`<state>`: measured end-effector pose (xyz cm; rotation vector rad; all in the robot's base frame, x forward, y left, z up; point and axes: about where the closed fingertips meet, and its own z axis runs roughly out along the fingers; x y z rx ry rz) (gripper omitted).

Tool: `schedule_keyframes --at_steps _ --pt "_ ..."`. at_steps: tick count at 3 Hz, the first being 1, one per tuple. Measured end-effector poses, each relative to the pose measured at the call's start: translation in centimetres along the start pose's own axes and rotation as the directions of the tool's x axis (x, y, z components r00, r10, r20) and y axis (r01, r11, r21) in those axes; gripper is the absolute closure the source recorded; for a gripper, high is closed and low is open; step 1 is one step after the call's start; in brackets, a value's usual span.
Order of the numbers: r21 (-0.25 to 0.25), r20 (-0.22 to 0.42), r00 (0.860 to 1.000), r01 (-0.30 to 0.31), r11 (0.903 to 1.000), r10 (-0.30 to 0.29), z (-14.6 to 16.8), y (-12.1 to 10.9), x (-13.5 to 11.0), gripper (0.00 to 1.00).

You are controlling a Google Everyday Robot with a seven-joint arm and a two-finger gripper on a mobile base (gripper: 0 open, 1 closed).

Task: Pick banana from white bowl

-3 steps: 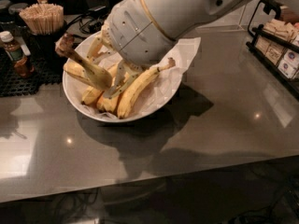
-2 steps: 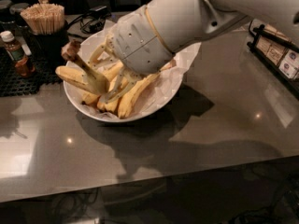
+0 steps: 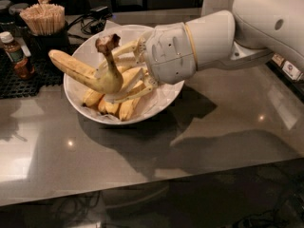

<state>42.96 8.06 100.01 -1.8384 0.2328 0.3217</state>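
The banana (image 3: 80,72) is long, curved and yellow, with a thin stem rising to a dark brown tip. My gripper (image 3: 114,77) is shut on it near the stem end and holds it above the left part of the white bowl (image 3: 78,56). The banana's free end sticks out to the left past the bowl's rim. Several shorter bananas (image 3: 118,106) lie in the bowl on crinkled white paper. My arm (image 3: 213,37) reaches in from the right over the bowl.
A cup of wooden stir sticks (image 3: 43,19) and a small brown bottle (image 3: 16,56) stand on a black mat at the back left. Dark cables (image 3: 92,20) lie behind the bowl. A rack with packets (image 3: 287,70) is at the right edge. The grey counter's front edge runs below.
The gripper has turned with the long banana in it. The banana now hangs above the bowl.
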Motion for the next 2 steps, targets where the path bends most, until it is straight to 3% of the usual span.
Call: schedule_keyframes --at_steps 1,2 --pt "0.132 0.036 0.999 0.007 0.9912 -0.012 -2.40 -0.37 -0.68 1.00" --pt "0.132 0.036 0.999 0.007 0.9912 -0.012 -2.40 -0.37 -0.68 1.00"
